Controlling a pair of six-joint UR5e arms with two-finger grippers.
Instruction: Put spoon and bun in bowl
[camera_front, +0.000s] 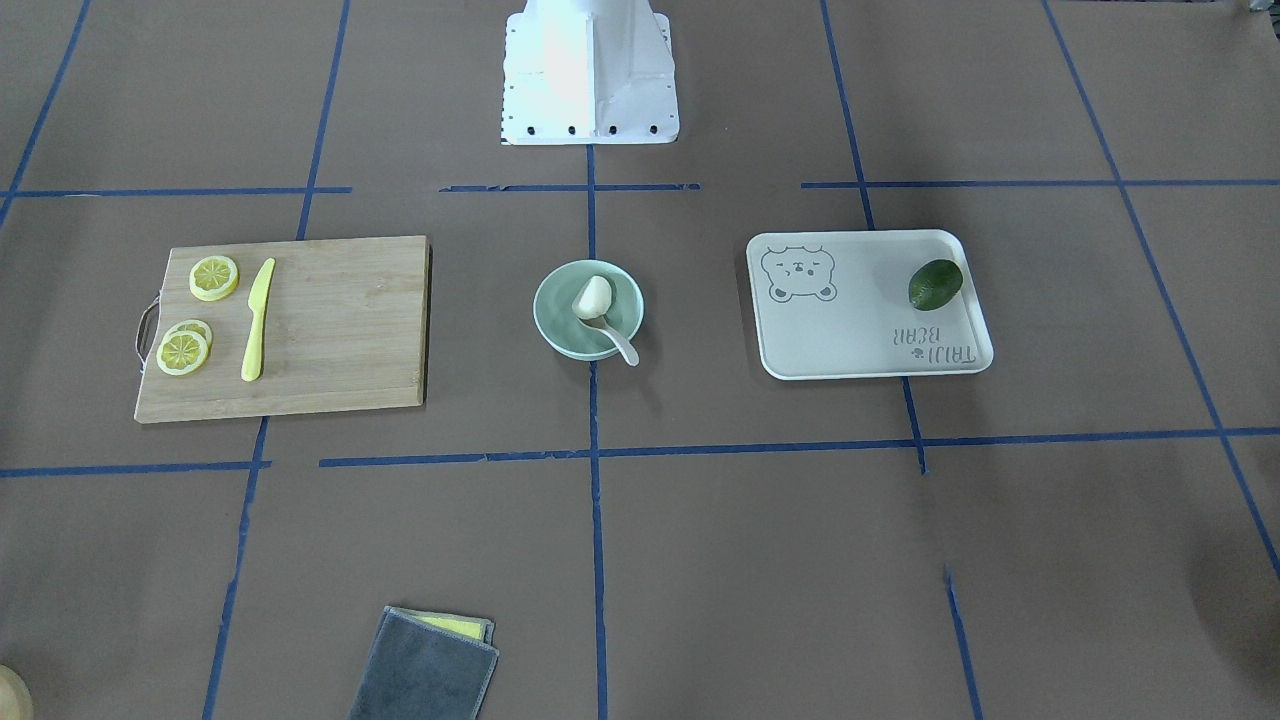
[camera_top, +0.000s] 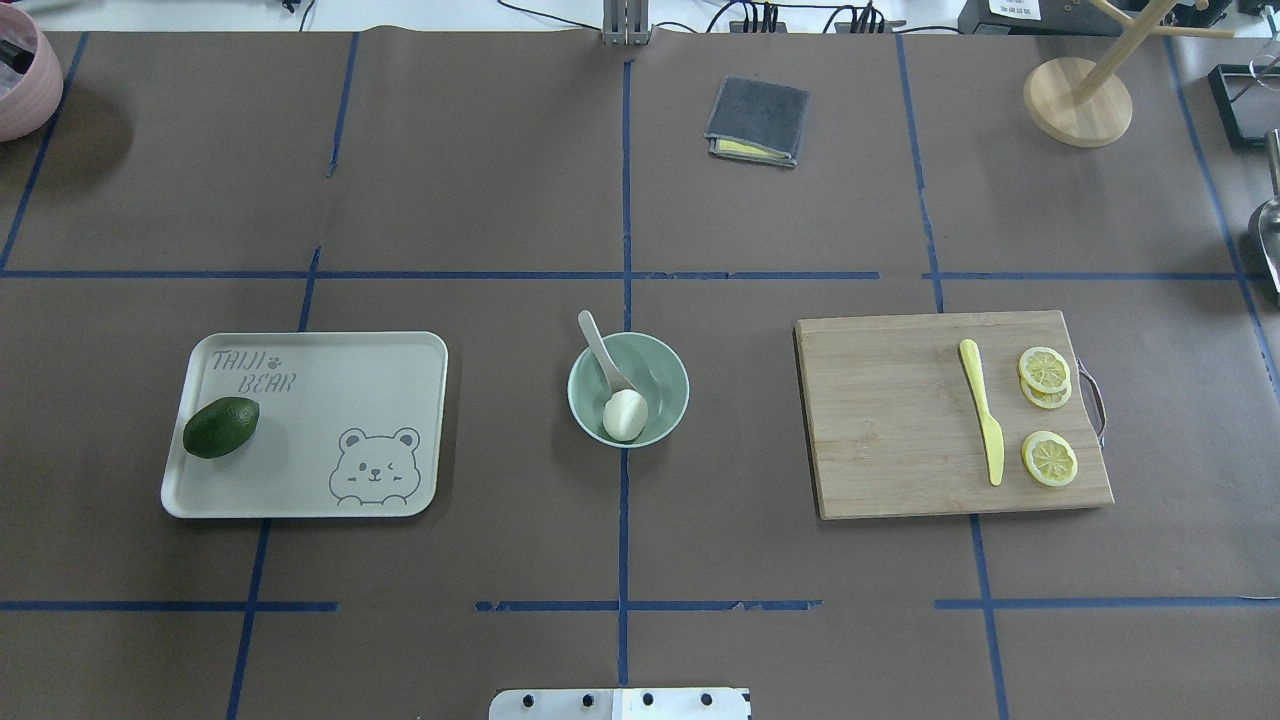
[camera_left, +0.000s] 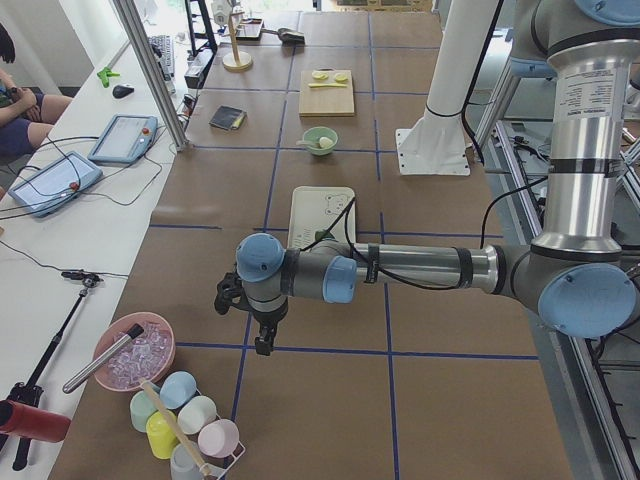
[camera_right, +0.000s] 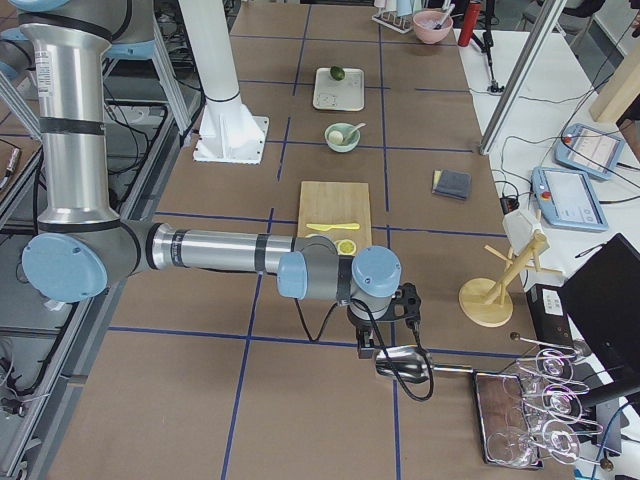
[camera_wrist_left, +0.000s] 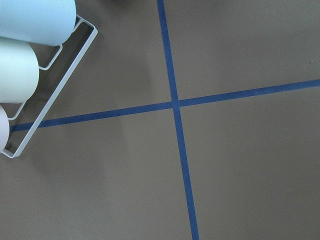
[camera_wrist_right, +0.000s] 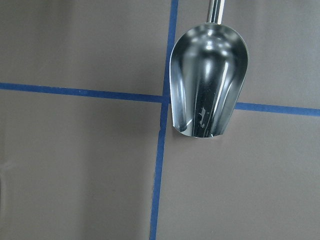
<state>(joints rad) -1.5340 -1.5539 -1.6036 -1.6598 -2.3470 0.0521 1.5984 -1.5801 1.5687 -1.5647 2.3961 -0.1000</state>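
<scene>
Left arm (camera_left: 400, 268): silver tube links, grey joints, pale blue round caps.
Right arm (camera_right: 220, 250): same silver, grey and pale blue.
Cables (camera_left: 354, 225): thin, black, looping beside the forearm.
Markings (camera_left: 578, 95): small printed label on one silver tube.
Base (camera_front: 588, 70): white pedestal, flat plate with dark bolt holes.

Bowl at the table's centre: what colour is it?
The bowl is pale mint green, clearest in the overhead exterior view.

Silver, blue-jointed left arm (camera_left: 410, 267) and right arm (camera_right: 215, 250) stretch level; black left gripper (camera_left: 262, 342) and right gripper (camera_right: 366, 344) point down, jaws unreadable.
</scene>
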